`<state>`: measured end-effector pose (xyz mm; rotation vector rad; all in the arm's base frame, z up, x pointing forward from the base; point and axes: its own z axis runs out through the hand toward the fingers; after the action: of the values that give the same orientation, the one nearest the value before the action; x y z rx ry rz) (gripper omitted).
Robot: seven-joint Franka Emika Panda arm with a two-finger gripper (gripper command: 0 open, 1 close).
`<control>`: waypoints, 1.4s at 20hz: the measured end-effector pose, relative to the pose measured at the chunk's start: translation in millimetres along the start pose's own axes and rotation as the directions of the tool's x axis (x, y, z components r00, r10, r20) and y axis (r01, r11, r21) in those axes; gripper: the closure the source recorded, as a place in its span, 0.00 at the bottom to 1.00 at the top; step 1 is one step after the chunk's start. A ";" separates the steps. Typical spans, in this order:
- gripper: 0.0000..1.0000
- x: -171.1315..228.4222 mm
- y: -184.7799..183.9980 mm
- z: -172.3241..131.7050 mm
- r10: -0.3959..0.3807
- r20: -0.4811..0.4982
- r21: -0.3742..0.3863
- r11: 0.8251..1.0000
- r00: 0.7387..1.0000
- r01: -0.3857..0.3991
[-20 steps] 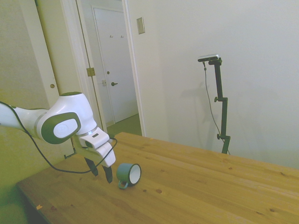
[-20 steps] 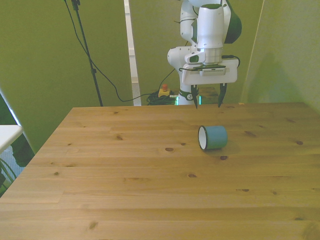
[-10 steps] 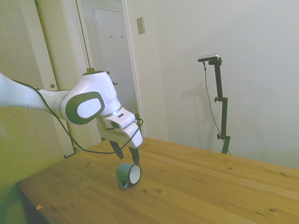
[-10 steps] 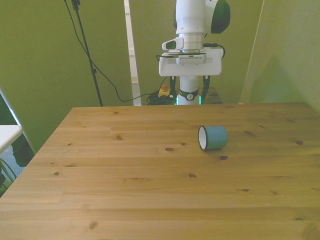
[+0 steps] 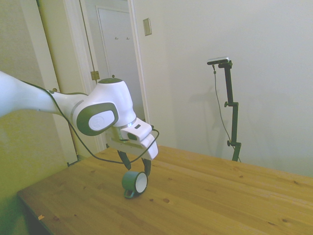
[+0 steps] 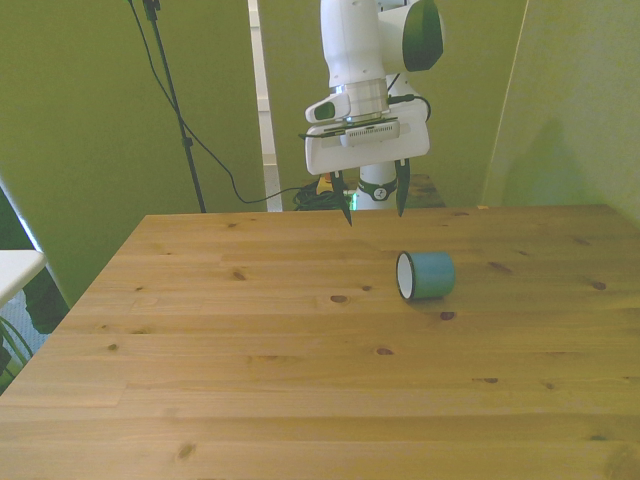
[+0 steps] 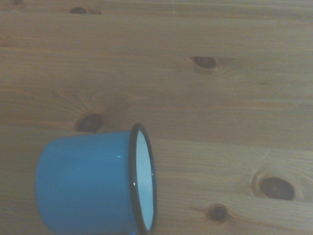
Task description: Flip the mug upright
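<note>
The teal mug lies on its side on the wooden table, its white mouth facing the front view's left. In the side view the mug rests with its loop handle down against the wood. The wrist view catches the mug close up, dark rim and white inside showing. My gripper hangs open above the table, behind the mug and a little toward the front view's left. Seen from the side, the gripper sits just above and behind the mug with nothing between its fingers.
Dark knots mark the planks around the mug. A black cable hangs behind the table at the front view's left. A door and a wall stand beyond the table's far side in the side view.
The arm has swung toward the front view's left and come higher and forward, bringing the open gripper near the mug. The mug has not moved.
</note>
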<state>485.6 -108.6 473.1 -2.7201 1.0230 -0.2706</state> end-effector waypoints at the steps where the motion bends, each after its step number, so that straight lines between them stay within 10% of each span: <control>1: 0.00 4.2 -0.7 2.2 -0.009 0.013 0.019 1.000 1.000 0.009; 16: 0.00 36.3 -12.2 56.3 -0.091 0.191 0.142 0.988 0.977 0.064; 28: 0.00 53.8 -4.5 91.5 -0.173 0.368 0.346 0.938 0.914 0.038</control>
<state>551.0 -128.1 391.7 -2.3866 0.6474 0.0844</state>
